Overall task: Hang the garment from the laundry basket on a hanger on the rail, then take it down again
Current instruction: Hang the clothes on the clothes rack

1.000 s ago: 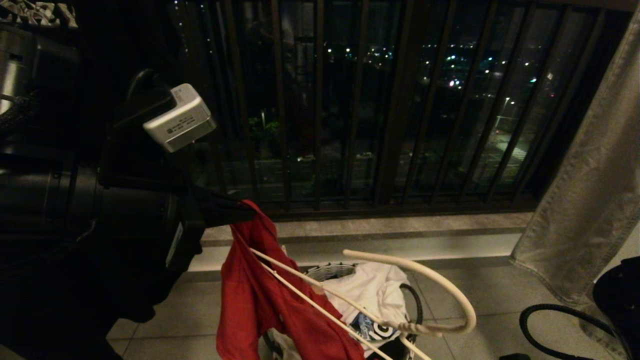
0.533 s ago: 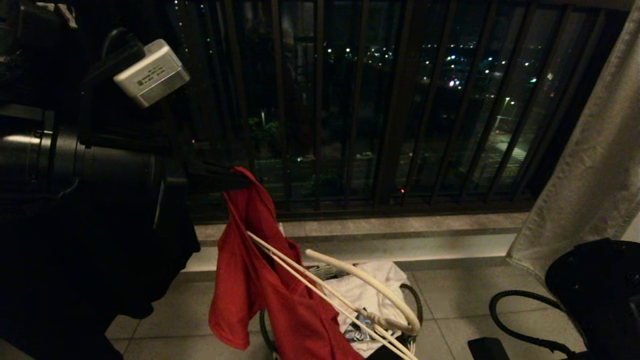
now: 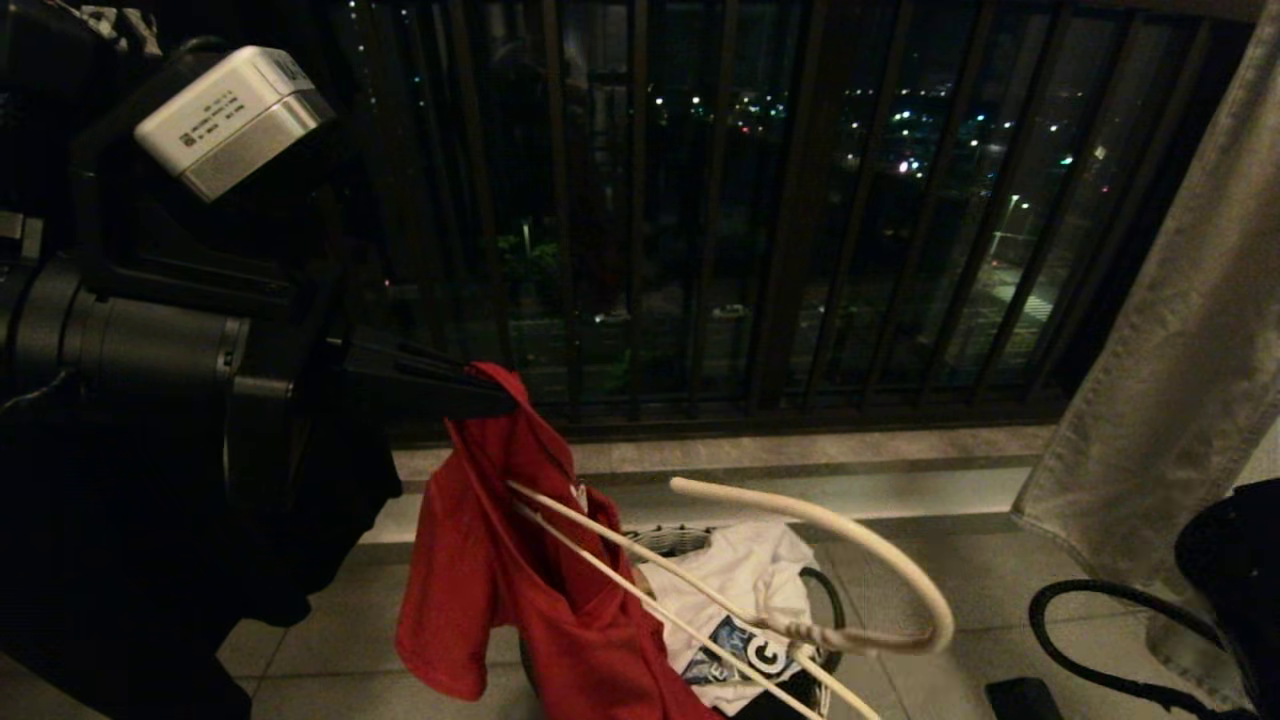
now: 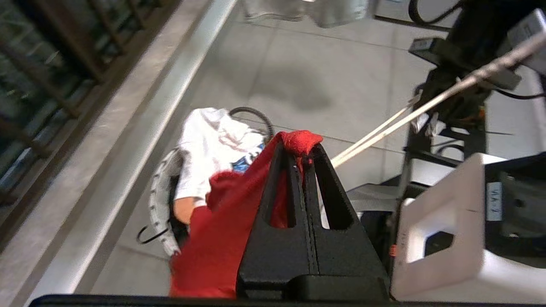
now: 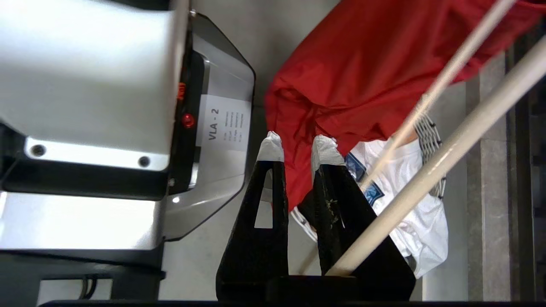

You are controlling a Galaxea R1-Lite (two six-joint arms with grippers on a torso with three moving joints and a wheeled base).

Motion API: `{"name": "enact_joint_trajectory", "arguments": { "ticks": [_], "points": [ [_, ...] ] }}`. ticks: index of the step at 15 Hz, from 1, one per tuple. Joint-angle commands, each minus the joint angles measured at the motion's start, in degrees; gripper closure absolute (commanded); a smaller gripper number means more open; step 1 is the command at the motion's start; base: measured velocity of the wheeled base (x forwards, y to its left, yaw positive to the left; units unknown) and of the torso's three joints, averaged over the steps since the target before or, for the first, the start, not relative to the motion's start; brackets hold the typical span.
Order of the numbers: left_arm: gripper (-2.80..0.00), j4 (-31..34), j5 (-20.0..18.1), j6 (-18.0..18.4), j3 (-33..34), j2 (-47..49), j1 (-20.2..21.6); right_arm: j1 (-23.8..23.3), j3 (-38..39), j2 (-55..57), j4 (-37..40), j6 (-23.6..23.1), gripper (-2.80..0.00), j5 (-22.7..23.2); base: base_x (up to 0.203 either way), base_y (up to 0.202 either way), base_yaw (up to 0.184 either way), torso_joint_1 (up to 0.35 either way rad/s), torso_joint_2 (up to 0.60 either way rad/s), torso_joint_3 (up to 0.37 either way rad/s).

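The head view is dim and warm-toned: night outside, with small city lights glowing as soft points behind the dark railing bars. The left arm's black bulk sinks into near-total shadow, only its pale camera housing catching light. The floor tiles are faintly lit. Both wrist views are much brighter, evenly lit from overhead, with the near white casing glaring and out of focus.

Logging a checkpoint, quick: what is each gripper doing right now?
Left gripper: shut on the red T-shirt.
Right gripper: holds the white wire hanger near its base; fingertips slightly apart.
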Motion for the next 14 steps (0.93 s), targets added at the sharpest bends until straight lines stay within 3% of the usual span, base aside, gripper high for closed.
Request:
{"name": "enact_joint_trajectory", "arguments": {
  "ticks": [1,3,8,14],
  "points": [
    [0.0,0.15,-0.38,0.12,0.1,0.38,-1.12,-0.05,1.08,-3.2,0.05,-0.24,0.0,0.73,0.0,0.0,0.0,0.0,0.0,0.0],
    [0.0,0.74,-0.39,0.12,0.14,0.52,-3.47,-0.06,1.53,-3.4,-0.02,-0.09,0.0,2.88,0.0,0.0,0.0,0.0,0.0,0.0],
    [0.0,1.88,-0.39,0.12,-1.35,1.29,-5.58,-0.14,1.81,-4.18,-0.46,1.48,0.0,14.05,0.0,0.0,0.0,0.0,0.0,0.0],
    [0.0,3.74,-0.39,0.12,-3.04,4.07,-6.53,0.43,2.63,-1.3,-3.26,1.14,0.0,16.23,0.0,0.0,0.0,0.0,0.0,0.0]
  ]
}}
